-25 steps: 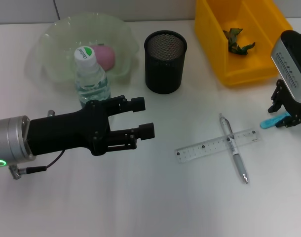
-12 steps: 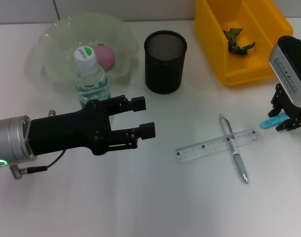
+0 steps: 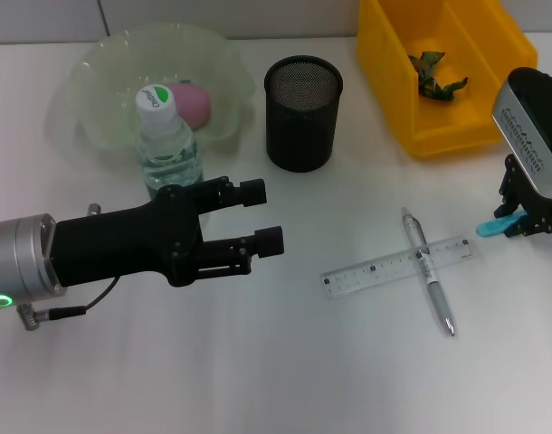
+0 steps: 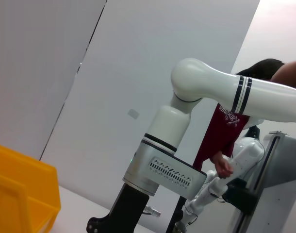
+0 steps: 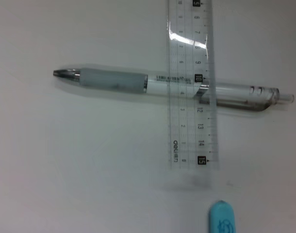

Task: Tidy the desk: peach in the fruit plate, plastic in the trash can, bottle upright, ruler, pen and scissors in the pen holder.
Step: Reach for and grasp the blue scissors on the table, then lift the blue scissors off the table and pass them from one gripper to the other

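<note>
My right gripper (image 3: 520,219) is low over the table at the right edge, right at the blue scissors handle (image 3: 491,227), most of which it hides. The handle's tip also shows in the right wrist view (image 5: 221,217). The clear ruler (image 3: 398,265) lies across the grey pen (image 3: 429,282) left of it, and both show in the right wrist view, ruler (image 5: 191,82) over pen (image 5: 138,83). My left gripper (image 3: 262,215) is open and empty, just in front of the upright bottle (image 3: 167,136). The peach (image 3: 191,103) lies in the green fruit plate (image 3: 104,63). The black mesh pen holder (image 3: 302,113) is empty.
The yellow trash bin (image 3: 448,127) stands at the back right with a green plastic scrap (image 3: 436,80) in it. Its corner shows in the left wrist view (image 4: 22,194), with my right arm (image 4: 187,126) beyond it.
My right gripper has shifted slightly left and down over the blue scissors handle, covering more of it. The left arm has not moved.
</note>
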Robot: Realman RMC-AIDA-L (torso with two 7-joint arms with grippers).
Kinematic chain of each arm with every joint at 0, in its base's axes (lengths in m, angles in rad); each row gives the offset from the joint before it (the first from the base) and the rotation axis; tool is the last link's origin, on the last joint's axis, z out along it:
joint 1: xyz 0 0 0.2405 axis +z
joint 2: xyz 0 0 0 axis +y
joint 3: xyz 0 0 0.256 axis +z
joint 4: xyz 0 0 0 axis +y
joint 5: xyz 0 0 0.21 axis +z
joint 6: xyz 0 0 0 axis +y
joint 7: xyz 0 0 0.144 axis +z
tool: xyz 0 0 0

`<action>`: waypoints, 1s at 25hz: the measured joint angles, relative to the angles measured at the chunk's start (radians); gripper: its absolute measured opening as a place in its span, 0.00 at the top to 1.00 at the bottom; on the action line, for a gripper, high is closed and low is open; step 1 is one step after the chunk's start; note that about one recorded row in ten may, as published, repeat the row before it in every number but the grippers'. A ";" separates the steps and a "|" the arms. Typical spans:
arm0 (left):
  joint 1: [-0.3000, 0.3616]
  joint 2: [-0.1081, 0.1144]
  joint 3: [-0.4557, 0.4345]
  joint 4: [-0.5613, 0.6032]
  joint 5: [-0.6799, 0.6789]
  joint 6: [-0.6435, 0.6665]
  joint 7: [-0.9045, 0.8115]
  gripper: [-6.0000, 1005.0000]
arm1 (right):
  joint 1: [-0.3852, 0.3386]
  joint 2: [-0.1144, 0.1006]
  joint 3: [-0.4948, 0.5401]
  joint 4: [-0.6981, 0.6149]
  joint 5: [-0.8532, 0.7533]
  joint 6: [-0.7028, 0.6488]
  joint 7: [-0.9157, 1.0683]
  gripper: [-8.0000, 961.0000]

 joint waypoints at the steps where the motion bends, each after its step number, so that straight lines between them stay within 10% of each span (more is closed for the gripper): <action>1: 0.001 0.000 0.000 0.000 0.000 0.000 0.000 0.22 | -0.001 0.000 0.000 -0.002 0.000 0.000 0.000 0.79; 13: 0.003 0.010 -0.005 0.002 -0.003 0.009 0.012 0.22 | -0.136 -0.001 0.168 -0.372 0.170 -0.251 0.004 0.79; 25: 0.004 0.014 -0.010 0.106 -0.001 0.012 0.007 0.22 | -0.361 0.000 0.477 -0.556 0.753 -0.392 0.246 0.78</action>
